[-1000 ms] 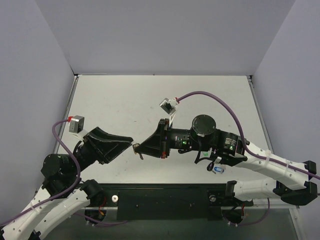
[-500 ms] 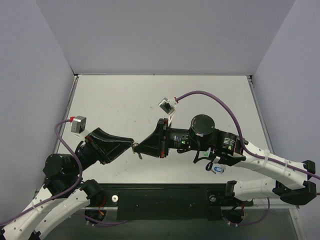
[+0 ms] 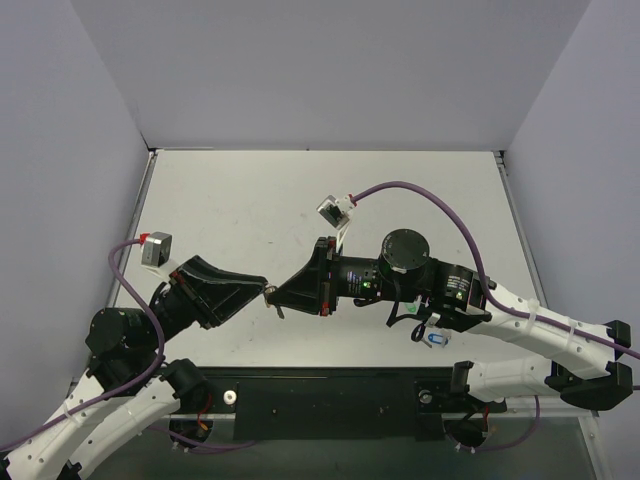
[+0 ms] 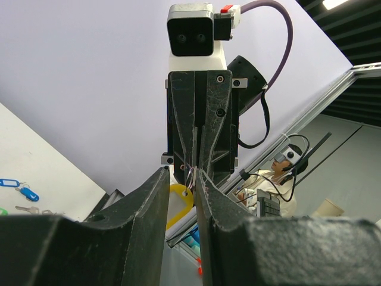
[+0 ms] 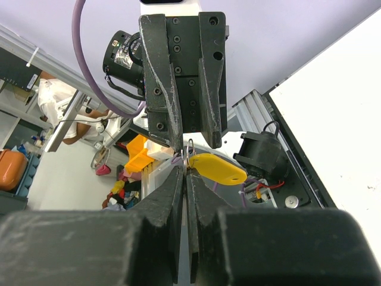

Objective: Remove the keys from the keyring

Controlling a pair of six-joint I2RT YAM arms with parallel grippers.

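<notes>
Two tools meet nose to nose in mid-air. My right gripper [image 5: 186, 173] is clenched on the keyring [image 5: 189, 148]. The yellow-capped key [image 5: 217, 168] hangs off it, long axis slanting down past the tips of the jaws of my left gripper [image 4: 181, 174]. Those jaws do not pinch it.

Left gripper [image 3: 262, 287] and right gripper [image 3: 277, 296] are basically nose to nose over the table [image 3: 240, 200]. What's between them is a keyring with a yellow-capped key. Blue tag [image 3: 436, 341] sits by the right arm.
</notes>
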